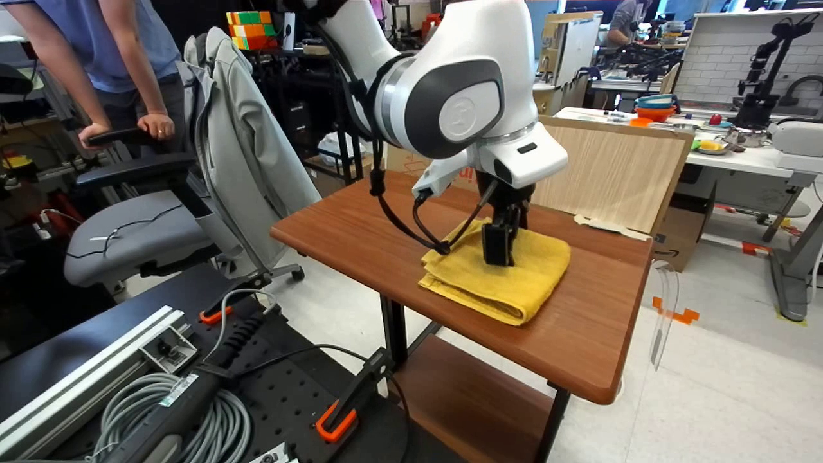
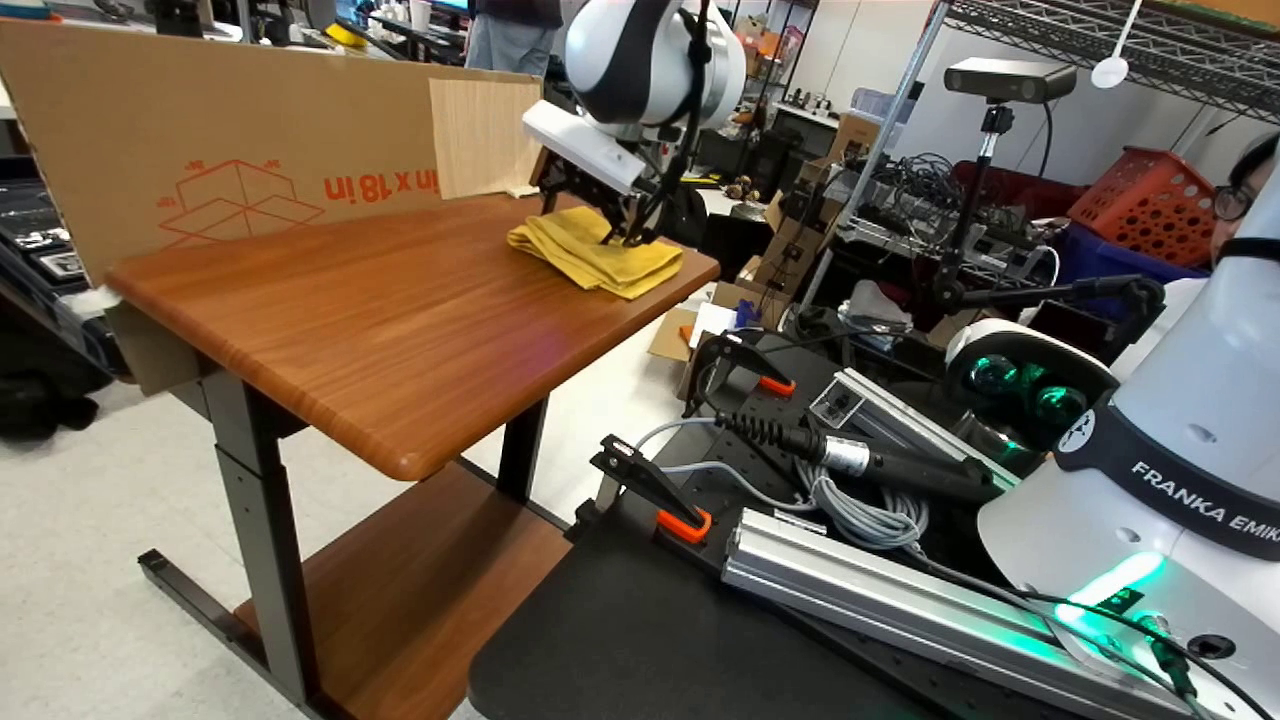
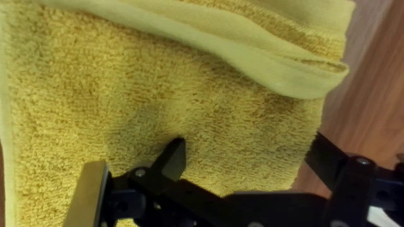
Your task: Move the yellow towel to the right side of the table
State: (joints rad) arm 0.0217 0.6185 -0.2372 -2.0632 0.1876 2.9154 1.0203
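The yellow towel (image 1: 540, 263) lies folded on the reddish-brown table (image 1: 360, 222). In an exterior view the towel (image 2: 645, 268) lies near one end of the tabletop (image 2: 370, 300). My gripper (image 1: 506, 247) is down at the towel, pointing downward. In the wrist view the gripper (image 3: 248, 138) is open, its fingers wide apart. The left finger presses into the top of the towel (image 3: 221, 119). The right finger is at the towel's edge over bare wood, its tip hidden by the cloth. A loose fold of the towel runs across the upper part of that view.
A cardboard panel (image 2: 330, 130) with a wood-grain sheet (image 2: 487, 135) stands along one edge of the table. A black bench with clamps (image 2: 680, 520) and coiled cable (image 2: 865, 515) is close by. A grey chair (image 1: 138, 225) with a jacket (image 1: 241, 128) stands near the table.
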